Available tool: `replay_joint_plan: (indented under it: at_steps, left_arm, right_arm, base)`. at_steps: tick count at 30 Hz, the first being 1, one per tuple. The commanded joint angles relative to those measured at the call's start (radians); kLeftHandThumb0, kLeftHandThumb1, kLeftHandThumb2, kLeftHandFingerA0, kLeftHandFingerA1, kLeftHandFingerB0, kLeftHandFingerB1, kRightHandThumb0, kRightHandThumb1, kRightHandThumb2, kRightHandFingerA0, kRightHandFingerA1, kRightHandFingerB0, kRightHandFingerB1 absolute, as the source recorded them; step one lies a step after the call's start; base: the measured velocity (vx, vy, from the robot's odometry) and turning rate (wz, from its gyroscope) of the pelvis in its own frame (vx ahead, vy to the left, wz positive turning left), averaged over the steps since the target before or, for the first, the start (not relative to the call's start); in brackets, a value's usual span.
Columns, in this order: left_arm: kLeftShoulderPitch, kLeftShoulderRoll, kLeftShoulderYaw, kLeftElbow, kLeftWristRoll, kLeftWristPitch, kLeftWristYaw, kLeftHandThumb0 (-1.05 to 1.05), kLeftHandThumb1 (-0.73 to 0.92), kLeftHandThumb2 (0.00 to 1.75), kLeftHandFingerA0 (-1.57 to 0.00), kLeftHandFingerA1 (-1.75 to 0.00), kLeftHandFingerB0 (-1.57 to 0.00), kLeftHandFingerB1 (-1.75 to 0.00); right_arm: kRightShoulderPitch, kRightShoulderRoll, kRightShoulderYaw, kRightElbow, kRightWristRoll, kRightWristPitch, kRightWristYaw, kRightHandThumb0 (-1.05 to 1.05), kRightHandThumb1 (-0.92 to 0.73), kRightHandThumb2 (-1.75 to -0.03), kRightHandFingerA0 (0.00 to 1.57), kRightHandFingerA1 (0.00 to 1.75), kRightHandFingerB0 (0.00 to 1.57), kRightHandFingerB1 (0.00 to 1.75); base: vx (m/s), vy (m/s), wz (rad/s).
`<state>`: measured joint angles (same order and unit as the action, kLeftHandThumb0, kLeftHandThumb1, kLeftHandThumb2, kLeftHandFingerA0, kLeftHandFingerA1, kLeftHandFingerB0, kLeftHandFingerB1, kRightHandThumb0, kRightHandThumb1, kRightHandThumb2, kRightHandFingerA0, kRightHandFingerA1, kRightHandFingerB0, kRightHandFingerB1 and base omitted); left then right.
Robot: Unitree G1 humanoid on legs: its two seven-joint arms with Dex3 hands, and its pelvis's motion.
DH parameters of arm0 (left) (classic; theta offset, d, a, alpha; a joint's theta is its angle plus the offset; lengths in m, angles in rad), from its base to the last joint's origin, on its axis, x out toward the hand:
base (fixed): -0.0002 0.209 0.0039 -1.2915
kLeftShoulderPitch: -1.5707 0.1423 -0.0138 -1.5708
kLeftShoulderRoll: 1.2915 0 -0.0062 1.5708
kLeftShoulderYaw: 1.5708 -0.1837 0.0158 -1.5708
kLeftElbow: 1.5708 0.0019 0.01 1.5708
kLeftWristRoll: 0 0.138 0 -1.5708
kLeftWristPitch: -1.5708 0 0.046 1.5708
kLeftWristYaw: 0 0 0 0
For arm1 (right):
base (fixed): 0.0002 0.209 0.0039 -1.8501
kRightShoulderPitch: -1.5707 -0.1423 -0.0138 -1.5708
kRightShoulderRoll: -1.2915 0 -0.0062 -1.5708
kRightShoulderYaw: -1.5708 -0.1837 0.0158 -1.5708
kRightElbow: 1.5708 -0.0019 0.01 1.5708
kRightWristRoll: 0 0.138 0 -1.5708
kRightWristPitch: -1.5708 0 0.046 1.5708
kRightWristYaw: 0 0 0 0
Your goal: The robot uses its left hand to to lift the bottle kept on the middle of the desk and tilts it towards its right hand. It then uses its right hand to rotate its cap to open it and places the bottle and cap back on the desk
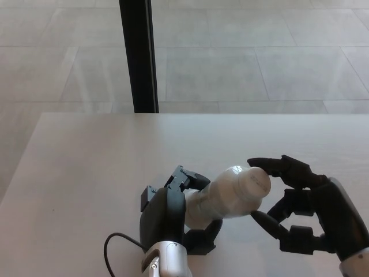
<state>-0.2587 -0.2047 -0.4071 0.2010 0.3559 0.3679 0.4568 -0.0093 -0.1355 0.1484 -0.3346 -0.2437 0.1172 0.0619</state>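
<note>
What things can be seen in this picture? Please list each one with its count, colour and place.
bottle: one, white, held tilted above the desk, near its front middle, top pointing to the right hand
cap: one, white, on the bottle's top, facing the right hand
desk: one, pale beige, fills the lower half
post: one, black, upright behind the desk's far edge, left of centre
floor: pale grey tiles, beyond the desk
cable: one, black, looped beside the left wrist
left hand: one, black, bottom centre, shut on the bottle's body
right hand: one, black, bottom right, fingers apart around the cap
</note>
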Motion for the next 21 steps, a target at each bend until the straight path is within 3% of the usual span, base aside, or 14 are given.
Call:
replay_joint_plan:
  at_steps: [1, 5, 7, 8, 9, 13, 14, 16, 17, 18, 19, 20, 21]
  left_arm:
    - [0.047, -0.036, 0.0, 0.017, 0.007, 0.038, -0.005, -0.16, 0.72, 0.94, -0.85, -1.75, -0.69, -1.36]
    - [0.044, -0.042, 0.001, 0.029, 0.009, 0.046, 0.004, -0.14, 0.71, 0.96, -0.85, -1.75, -0.69, -1.38]
    - [0.043, -0.037, -0.001, 0.037, 0.009, 0.036, 0.001, -0.14, 0.68, 1.01, -0.85, -1.75, -0.71, -1.47]
    - [0.042, -0.038, -0.002, 0.04, 0.012, 0.036, 0.006, -0.14, 0.7, 0.96, -0.86, -1.75, -0.69, -1.22]
    - [0.044, -0.037, -0.003, 0.045, 0.011, 0.025, 0.009, -0.14, 0.66, 1.03, -0.86, -1.75, -0.7, -1.42]
    - [0.045, -0.039, -0.001, 0.04, 0.008, 0.028, 0.012, -0.13, 0.66, 1.05, -0.86, -1.75, -0.72, -1.41]
    - [0.044, -0.039, -0.001, 0.041, 0.009, 0.033, 0.014, -0.13, 0.7, 1.02, -0.87, -1.75, -0.72, -1.33]
    - [0.041, -0.036, 0.0, 0.043, 0.009, 0.033, 0.012, -0.13, 0.68, 1.03, -0.85, -1.75, -0.7, -1.26]
    - [0.04, -0.035, 0.0, 0.046, 0.009, 0.03, 0.014, -0.13, 0.67, 1.06, -0.86, -1.75, -0.7, -1.39]
    - [0.042, -0.034, 0.002, 0.051, 0.008, 0.025, 0.016, -0.12, 0.65, 1.08, -0.86, -1.75, -0.73, -1.38]
    - [0.041, -0.03, -0.005, 0.051, 0.016, 0.024, 0.019, -0.06, 0.64, 1.0, -0.98, -1.75, -0.72, -1.22]
    - [0.041, -0.03, -0.005, 0.051, 0.017, 0.023, 0.02, -0.06, 0.64, 1.0, -0.98, -1.75, -0.72, -1.22]
    - [0.042, -0.029, -0.003, 0.052, 0.014, 0.023, 0.017, -0.13, 0.69, 0.99, -0.86, -1.75, -0.71, -1.23]
  right_arm:
    - [-0.01, 0.011, -0.01, 0.011, 0.019, -0.04, -0.006, -0.43, -0.59, -0.58, 1.04, 1.06, 0.55, 0.38]
    - [-0.017, 0.017, -0.011, 0.007, 0.017, -0.043, -0.003, -0.44, -0.59, -0.59, 1.04, 1.07, 0.55, 0.38]
    - [-0.021, 0.018, -0.011, 0.002, 0.017, -0.043, -0.002, -0.43, -0.59, -0.59, 1.04, 1.07, 0.55, 0.38]
    - [-0.023, 0.019, -0.011, 0.0, 0.016, -0.04, -0.002, -0.44, -0.6, -0.59, 1.04, 1.07, 0.55, 0.38]
    - [-0.025, 0.016, -0.011, -0.001, 0.011, -0.049, -0.004, -0.43, -0.6, -0.59, 1.04, 1.06, 0.55, 0.38]
    - [-0.026, 0.014, -0.012, 0.01, 0.014, -0.072, -0.005, -0.4, -0.58, -0.6, 1.05, 1.11, 0.55, 0.39]
    - [-0.024, 0.018, -0.014, 0.015, 0.024, -0.084, -0.004, -0.31, -0.64, -0.6, 1.07, 1.21, 0.63, 0.42]
    - [-0.025, 0.018, -0.016, 0.02, 0.03, -0.091, -0.002, -0.3, -0.66, -0.6, 1.08, 1.25, 0.7, 0.44]
    - [-0.023, 0.015, -0.016, 0.02, 0.027, -0.092, 0.0, -0.29, -0.69, -0.62, 1.07, 1.29, 0.77, 0.48]
    - [-0.018, 0.009, -0.012, 0.013, 0.015, -0.077, 0.003, -0.3, -0.69, -0.62, 1.04, 1.31, 0.82, 0.49]
    - [-0.017, 0.005, -0.012, 0.016, 0.013, -0.087, 0.003, -0.3, -0.68, -0.61, 1.02, 1.32, 0.85, 0.51]
    - [-0.017, 0.005, -0.012, 0.017, 0.013, -0.088, 0.003, -0.3, -0.68, -0.61, 1.02, 1.32, 0.85, 0.51]
    - [-0.015, -0.002, -0.012, 0.018, 0.013, -0.087, 0.01, -0.27, -0.64, -0.66, 1.02, 1.38, 0.91, 0.56]
  base:
    - [0.0, 0.0, 0.0]
    - [0.0, 0.0, 0.0]
    - [0.0, 0.0, 0.0]
    - [0.0, 0.0, 0.0]
    - [0.0, 0.0, 0.0]
    - [0.0, 0.0, 0.0]
    - [0.0, 0.0, 0.0]
    - [0.0, 0.0, 0.0]
    - [0.0, 0.0, 0.0]
    - [0.0, 0.0, 0.0]
    - [0.0, 0.0, 0.0]
    - [0.0, 0.0, 0.0]
    - [0.0, 0.0, 0.0]
